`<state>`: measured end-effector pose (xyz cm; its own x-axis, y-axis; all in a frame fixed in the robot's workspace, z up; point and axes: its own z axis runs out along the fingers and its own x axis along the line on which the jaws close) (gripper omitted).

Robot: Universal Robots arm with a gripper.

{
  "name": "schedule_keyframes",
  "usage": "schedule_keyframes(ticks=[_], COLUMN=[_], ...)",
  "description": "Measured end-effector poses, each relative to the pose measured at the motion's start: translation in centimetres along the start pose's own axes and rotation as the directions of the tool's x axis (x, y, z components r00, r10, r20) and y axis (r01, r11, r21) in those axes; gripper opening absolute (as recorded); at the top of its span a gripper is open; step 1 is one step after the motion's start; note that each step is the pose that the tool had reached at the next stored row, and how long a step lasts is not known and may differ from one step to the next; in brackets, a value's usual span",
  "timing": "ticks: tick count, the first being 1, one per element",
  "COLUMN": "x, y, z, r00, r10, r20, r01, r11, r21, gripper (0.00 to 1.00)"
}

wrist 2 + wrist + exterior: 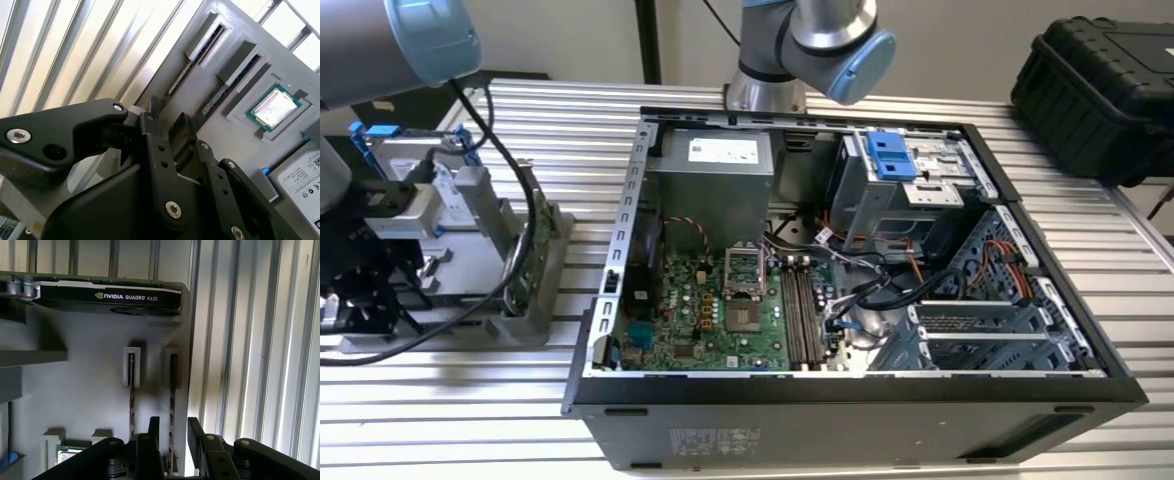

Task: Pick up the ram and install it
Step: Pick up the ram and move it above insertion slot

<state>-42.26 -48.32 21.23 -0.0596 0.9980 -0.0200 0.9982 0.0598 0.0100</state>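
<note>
1. A black two-fingered gripper (173, 429) hangs over a flat grey plastic parts holder (85, 390). The holder rests on a ribbed aluminium table (260, 340), to the exterior view's left of an open black computer case (854, 405).
2. The ram (171, 390), a long, thin, dark circuit-board stick, stands on edge in the holder slot nearest the holder's outer edge.
3. The gripper is spread wide and holds nothing. In the first wrist view one finger stands on each side of the ram, with a clear gap on both sides.
4. A second stick (132, 390) of the same kind stands in the parallel slot just beside it. One finger sits between the two sticks.
5. A long black graphics card (110, 297) lies across the far end of the holder, well apart from the fingers.
6. Inside the case, a green motherboard (707, 310) shows its parallel memory slots (803, 310), which look vacant.
7. Judged from this, the step in hand is the grasp. Done well, the ram sits centred between the fingers. They should meet its flat faces squarely, and pressure should be gentle enough not to bend the thin board. The inner finger should keep off the second stick.
</note>
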Motion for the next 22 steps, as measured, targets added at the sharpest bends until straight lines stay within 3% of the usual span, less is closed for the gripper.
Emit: schedule_keyframes(ticks=[22], x=[-0.02], y=[0.01], z=[1.36], r00=[1.0000], r10=[-0.001], r20=[0.0000], r01=[0.001], r11=[1.0000], r21=[0.0000], gripper=[1.00])
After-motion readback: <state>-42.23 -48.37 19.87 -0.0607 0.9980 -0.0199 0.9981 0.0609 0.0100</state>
